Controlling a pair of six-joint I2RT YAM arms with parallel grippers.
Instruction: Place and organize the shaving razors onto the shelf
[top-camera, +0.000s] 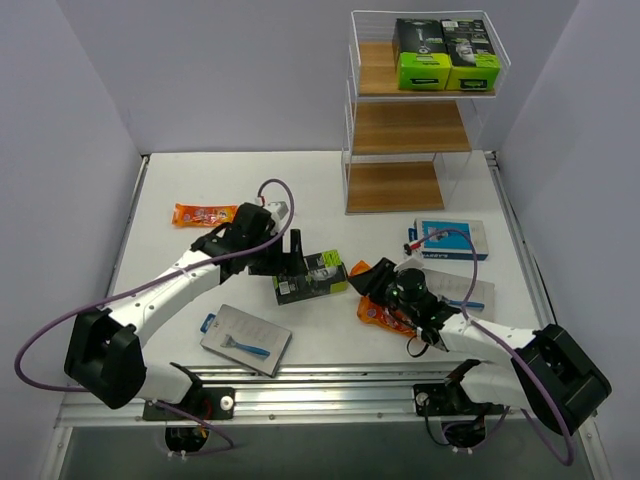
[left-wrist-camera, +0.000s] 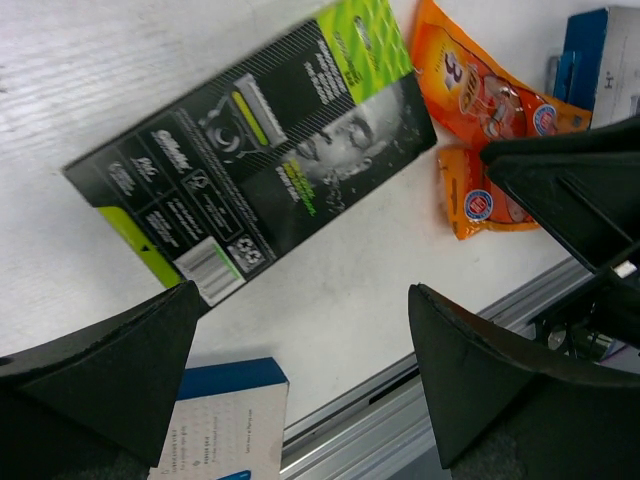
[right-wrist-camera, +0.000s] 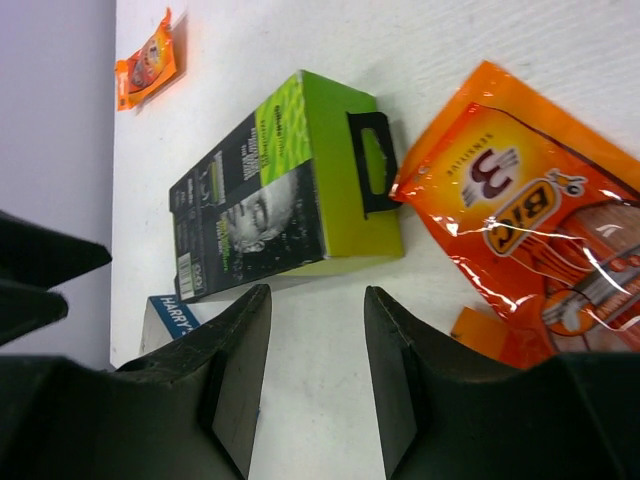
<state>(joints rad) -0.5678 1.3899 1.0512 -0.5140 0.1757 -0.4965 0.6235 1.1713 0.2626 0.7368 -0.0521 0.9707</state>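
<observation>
The box (left-wrist-camera: 260, 150) is laid flat just ahead of the left gripper (left-wrist-camera: 300, 300), spread wide and empty, its long axis slanted across that gap. The right gripper (right-wrist-camera: 317, 300), narrowed on nothing, is placed by 2 orange packets (right-wrist-camera: 520, 220).

Table (top-camera: 200, 180) holds shelf (top-camera: 408, 130), box (top-camera: 312, 277), cards (top-camera: 246, 339), perhaps three orange packets (top-camera: 203, 214).

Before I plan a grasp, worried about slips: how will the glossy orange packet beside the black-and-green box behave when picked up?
The orange packet probably flops: its film looks thin and creased. The glossy sheen suggests slippery. Lying flat, it is unlikely to roll.
</observation>
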